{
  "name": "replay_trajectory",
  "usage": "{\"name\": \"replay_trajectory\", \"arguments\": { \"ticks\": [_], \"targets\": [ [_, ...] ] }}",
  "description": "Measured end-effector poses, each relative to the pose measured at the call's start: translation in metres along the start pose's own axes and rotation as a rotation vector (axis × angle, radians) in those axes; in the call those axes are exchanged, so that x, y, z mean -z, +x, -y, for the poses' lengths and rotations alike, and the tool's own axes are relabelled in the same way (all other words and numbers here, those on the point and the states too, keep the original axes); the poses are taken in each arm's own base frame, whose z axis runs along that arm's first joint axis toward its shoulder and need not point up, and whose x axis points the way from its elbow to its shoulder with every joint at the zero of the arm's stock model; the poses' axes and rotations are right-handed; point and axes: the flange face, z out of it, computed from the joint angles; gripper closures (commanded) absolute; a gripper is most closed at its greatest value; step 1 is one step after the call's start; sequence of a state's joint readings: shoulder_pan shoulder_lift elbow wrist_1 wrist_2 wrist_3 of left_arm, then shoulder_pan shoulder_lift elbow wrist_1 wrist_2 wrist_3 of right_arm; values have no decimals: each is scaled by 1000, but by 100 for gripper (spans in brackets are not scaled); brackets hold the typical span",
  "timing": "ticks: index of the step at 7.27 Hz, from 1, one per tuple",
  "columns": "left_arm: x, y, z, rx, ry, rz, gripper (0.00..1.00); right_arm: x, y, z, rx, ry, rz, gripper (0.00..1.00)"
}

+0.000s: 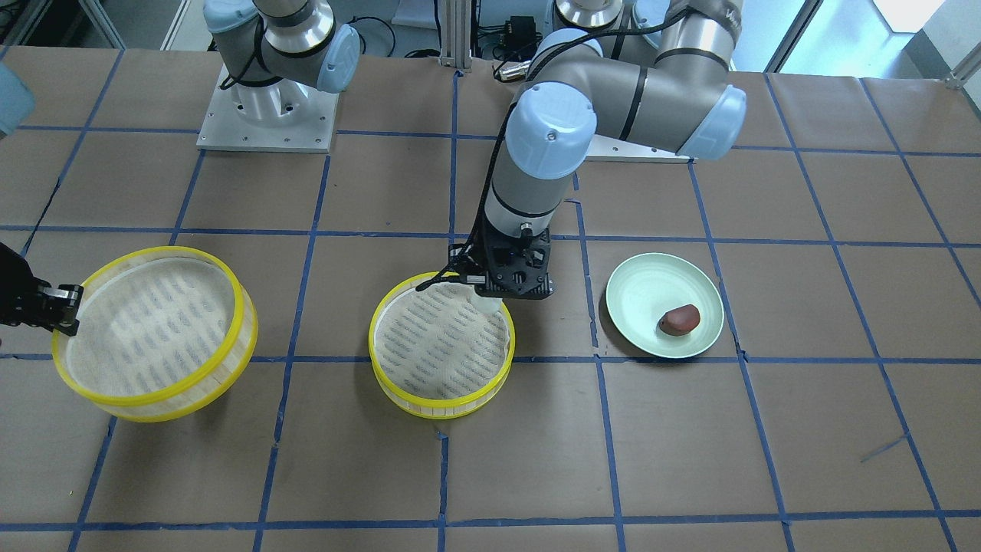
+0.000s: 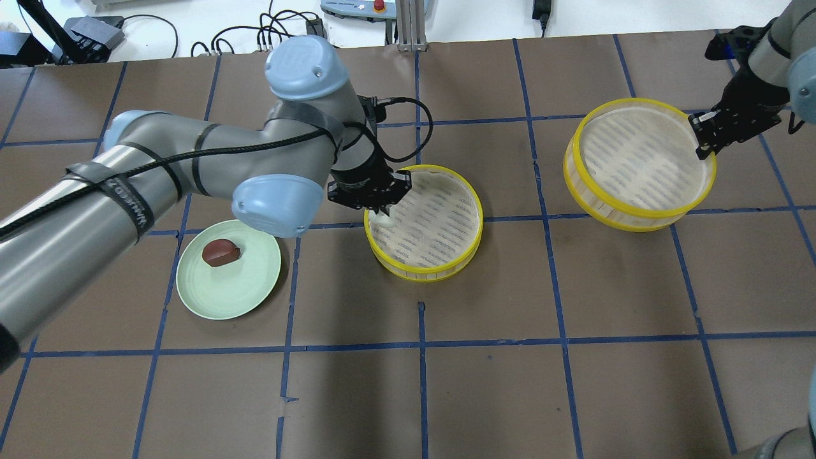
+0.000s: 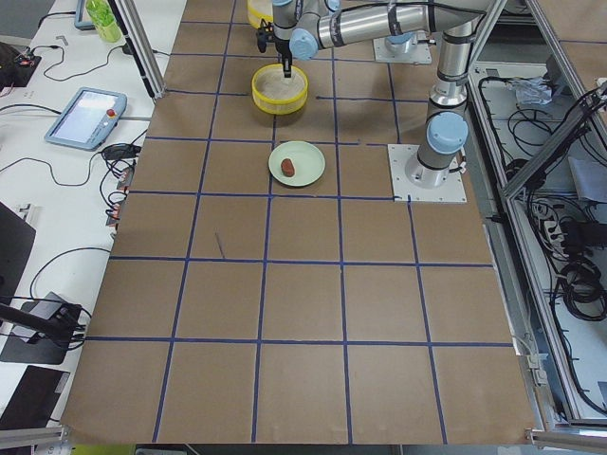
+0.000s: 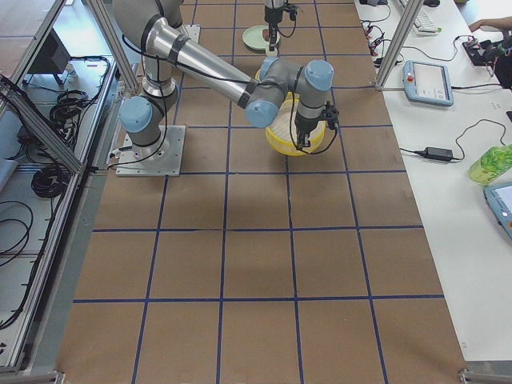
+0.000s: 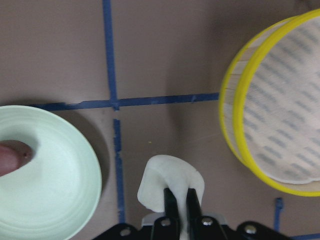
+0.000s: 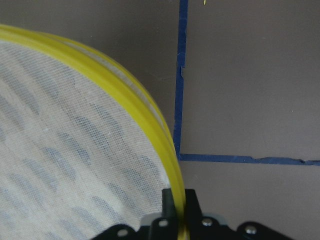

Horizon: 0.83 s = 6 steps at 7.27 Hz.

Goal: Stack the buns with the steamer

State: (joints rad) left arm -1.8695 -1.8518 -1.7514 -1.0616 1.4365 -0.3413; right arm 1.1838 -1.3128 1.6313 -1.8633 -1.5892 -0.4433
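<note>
Pinching white bun (image 5: 170,180) over steamer (image 2: 421,271), left fingers (image 5: 171,206), right fingers (image 6: 168,204) clamped on other steamer (image 2: 637,209), brown bun (image 2: 221,252) on plate (image 2: 237,294)

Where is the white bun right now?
In the overhead view the white bun is pinched in the left gripper, at the middle steamer's rim on the side facing the green plate, which holds the brown bun.
</note>
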Motion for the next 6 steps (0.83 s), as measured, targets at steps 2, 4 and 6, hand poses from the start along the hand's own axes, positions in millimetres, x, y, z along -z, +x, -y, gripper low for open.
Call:
{"name": "replay_trajectory", "arguments": {
  "ticks": [2, 4, 6],
  "targets": [
    [-15, 11, 2, -4, 14, -4, 0, 19, -39, 0, 6, 7, 2, 95],
    [-9, 6, 8, -38, 34, 8, 0, 13, -102, 4, 16, 6, 5, 95],
    [6, -67, 37, -147, 46, 93, 0, -4, -179, 9, -11, 13, 2, 94]
  ]
}}
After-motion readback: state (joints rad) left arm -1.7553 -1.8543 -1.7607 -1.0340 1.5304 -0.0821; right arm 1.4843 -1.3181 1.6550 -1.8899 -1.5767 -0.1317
